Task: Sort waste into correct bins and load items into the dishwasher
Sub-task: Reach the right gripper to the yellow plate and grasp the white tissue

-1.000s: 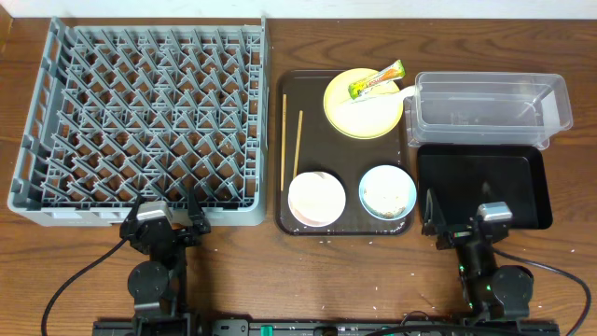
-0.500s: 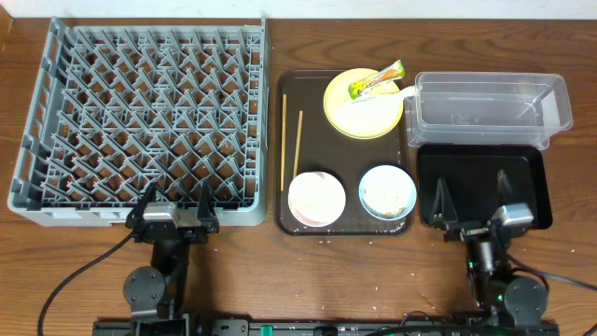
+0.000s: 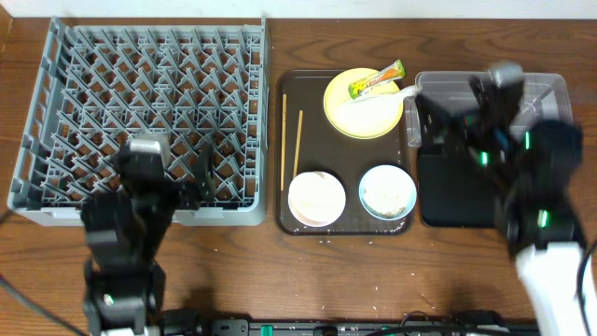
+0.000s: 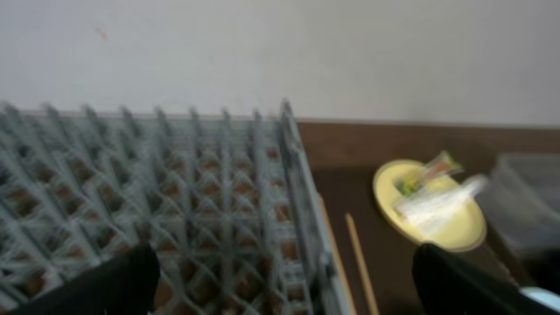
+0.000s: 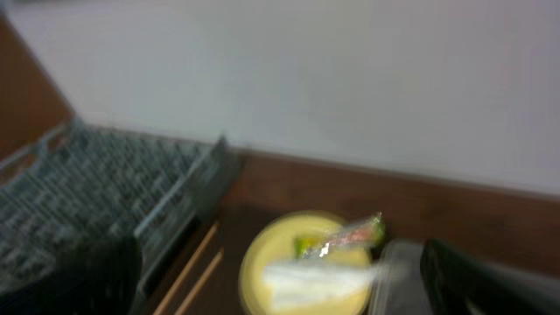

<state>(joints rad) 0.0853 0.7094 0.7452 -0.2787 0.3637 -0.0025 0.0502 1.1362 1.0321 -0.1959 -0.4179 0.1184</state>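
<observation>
The grey dish rack fills the left. A yellow plate holds the green-and-orange wrapper and a crumpled white piece. A white bowl, a light blue bowl with rice scraps, and two chopsticks lie on the brown tray. My left gripper is open and empty above the rack's grid. My right gripper is open and empty above the clear tub and the black tray. I cannot make out a small cup.
The dark brown serving tray sits between the rack and the bins. The left wrist view shows the rack, the plate and a chopstick. The right wrist view shows the plate, the wrapper and the rack, all blurred.
Both arms have risen from the table's front edge and swung forward: the left over the rack's grid, the right over the black tray and tub. Both jaws stay open.
</observation>
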